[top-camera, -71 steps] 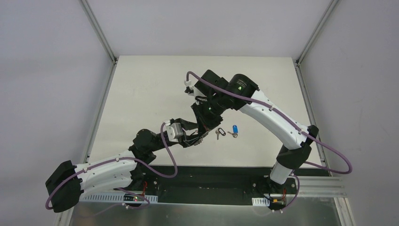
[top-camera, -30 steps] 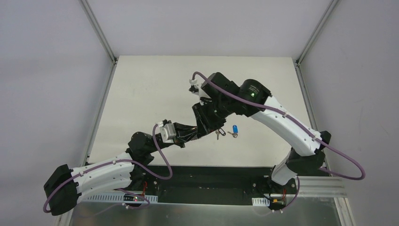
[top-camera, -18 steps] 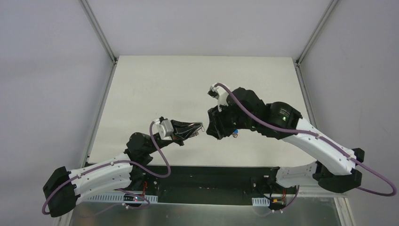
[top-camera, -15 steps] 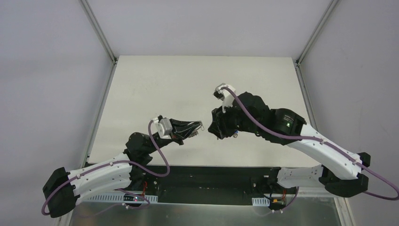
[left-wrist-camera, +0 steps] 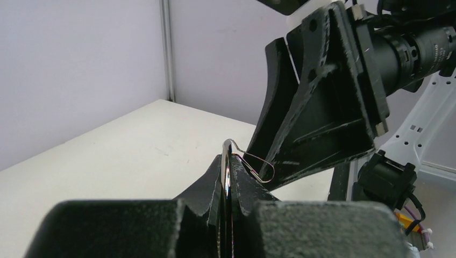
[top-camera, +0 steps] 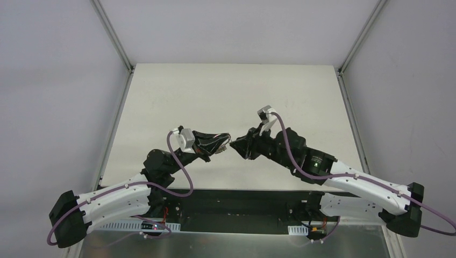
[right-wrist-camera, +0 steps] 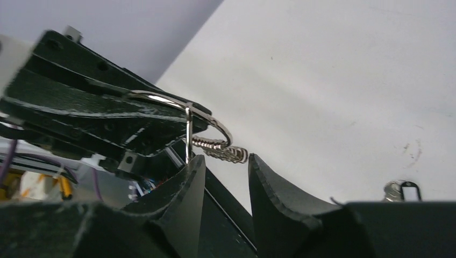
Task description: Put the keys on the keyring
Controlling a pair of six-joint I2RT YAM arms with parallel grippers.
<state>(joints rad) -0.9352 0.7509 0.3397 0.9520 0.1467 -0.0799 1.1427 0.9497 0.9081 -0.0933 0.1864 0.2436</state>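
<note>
Two pincers are pointing tip to tip above the table (top-camera: 161,107). Your left pincer (top-camera: 225,142) is pinching the keyring (left-wrist-camera: 226,161) edge-on, its wire loop poking out past the fingertips. Your right pincer (right-wrist-camera: 225,164) is standing spread, gripping nothing, just facing that loop. One key (right-wrist-camera: 400,189) is lying on the table beside it.

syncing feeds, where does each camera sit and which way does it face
top external: above, behind the robot, looking down at the table; both arms, left tool facing right tool.
left wrist: on that wrist, looking along the left tool at the keyring it clamps; right tool beyond.
right wrist: on that wrist, looking past the open right tool at the left tool; a key lower right.
both wrist views share the keyring.
</note>
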